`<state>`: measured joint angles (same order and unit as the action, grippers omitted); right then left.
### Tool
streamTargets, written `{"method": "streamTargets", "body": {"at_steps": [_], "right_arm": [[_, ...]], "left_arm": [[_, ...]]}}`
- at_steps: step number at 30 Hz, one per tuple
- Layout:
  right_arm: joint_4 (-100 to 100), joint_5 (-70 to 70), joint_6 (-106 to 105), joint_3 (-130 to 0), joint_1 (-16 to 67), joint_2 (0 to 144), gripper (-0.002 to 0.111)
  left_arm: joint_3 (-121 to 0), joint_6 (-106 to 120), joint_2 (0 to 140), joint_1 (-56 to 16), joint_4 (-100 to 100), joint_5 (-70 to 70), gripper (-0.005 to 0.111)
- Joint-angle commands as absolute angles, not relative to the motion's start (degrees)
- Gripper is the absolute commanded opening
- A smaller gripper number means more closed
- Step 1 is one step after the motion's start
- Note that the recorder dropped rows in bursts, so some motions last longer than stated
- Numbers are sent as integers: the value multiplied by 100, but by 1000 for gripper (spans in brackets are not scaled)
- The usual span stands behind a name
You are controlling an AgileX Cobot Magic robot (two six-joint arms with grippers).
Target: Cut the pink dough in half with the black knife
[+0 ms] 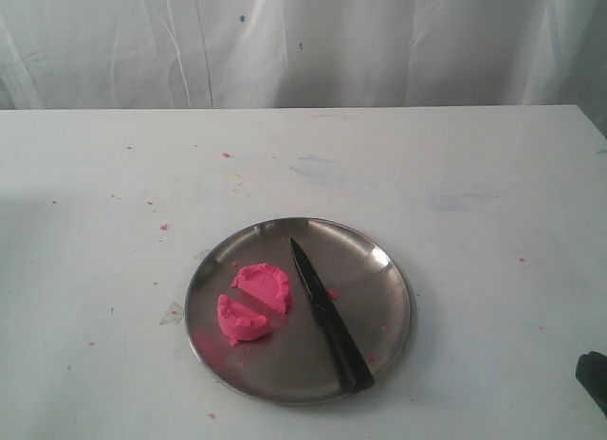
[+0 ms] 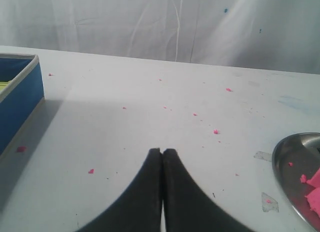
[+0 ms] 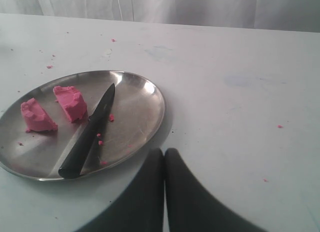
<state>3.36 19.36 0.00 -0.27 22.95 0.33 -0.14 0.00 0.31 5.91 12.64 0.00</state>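
In the right wrist view the right end effector [image 3: 164, 154] sits nearest, its two dark fingers pressed together with nothing between them, above bare white tabletop [image 3: 240, 122] just beside the rim of a round steel plate [image 3: 145, 92]; the left end effector [image 2: 162, 153] shows the same in its own view, fingers closed on nothing, over tabletop speckled with tiny pink crumbs [image 2: 216, 132]; a sliver of the plate and a bit of pink lie at the edge of that view, and a blue box [image 2: 17, 99] stands off to one side. On the plate in the exterior view, the black knife [image 1: 329, 313] lies flat, handle at the near rim, point aimed toward the plate's far rim; beside its blade the pink dough [image 1: 254, 302] rests in two pieces, slightly apart, one nearer the camera and one farther, the farther piece just beside the blade. Beyond the plate the tabletop runs back to a white curtain [image 1: 303, 42].
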Motion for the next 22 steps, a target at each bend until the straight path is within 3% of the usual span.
{"method": "streamTargets", "body": {"at_steps": [1,22], "right_arm": [[293,1931,0,0,2285,0,0],[293,1931,0,0,2285,0,0]], "left_arm": [[0,0,0,603,1298,0,0],[0,0,0,552,1298,0,0]]}}
